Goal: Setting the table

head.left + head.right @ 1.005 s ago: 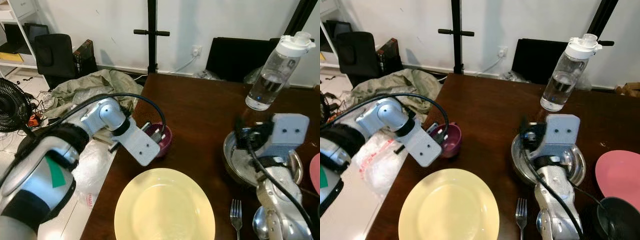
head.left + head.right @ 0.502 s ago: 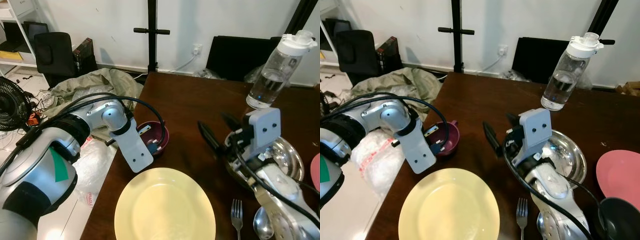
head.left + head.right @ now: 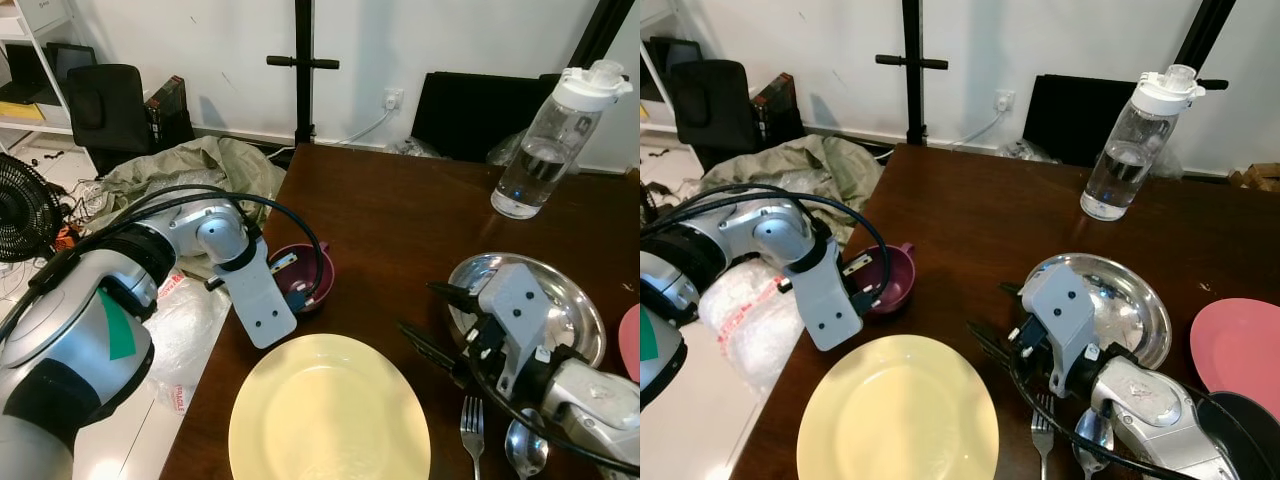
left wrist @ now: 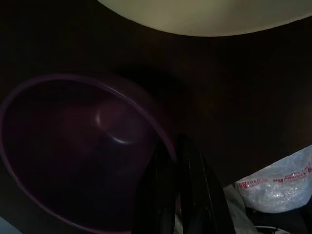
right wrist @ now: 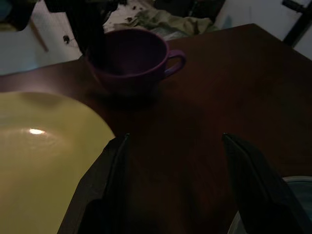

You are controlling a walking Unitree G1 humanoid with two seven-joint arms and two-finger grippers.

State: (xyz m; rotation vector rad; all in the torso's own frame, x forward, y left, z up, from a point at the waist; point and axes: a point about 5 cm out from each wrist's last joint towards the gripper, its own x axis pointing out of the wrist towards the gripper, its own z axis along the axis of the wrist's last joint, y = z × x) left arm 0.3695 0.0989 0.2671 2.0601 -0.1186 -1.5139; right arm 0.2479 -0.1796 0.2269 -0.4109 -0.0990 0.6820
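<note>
Purple cup (image 3: 303, 278) near the worktop's left edge, its rim pinched between the closed fingers of the left tool (image 4: 178, 161), one finger inside and one outside; the right tool (image 3: 432, 322) hovers spread and empty between yellow plate (image 3: 330, 410) and steel bowl (image 3: 560, 300). Any sideways tug could tip the cup off that edge

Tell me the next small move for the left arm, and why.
Probably lift the purple cup slightly and carry it inward: the left pincer is pinched on the cup's rim, one finger inside and one outside, and the cup sits near the table edge, just beyond the yellow plate. The right pincer hangs open nearby.
</note>
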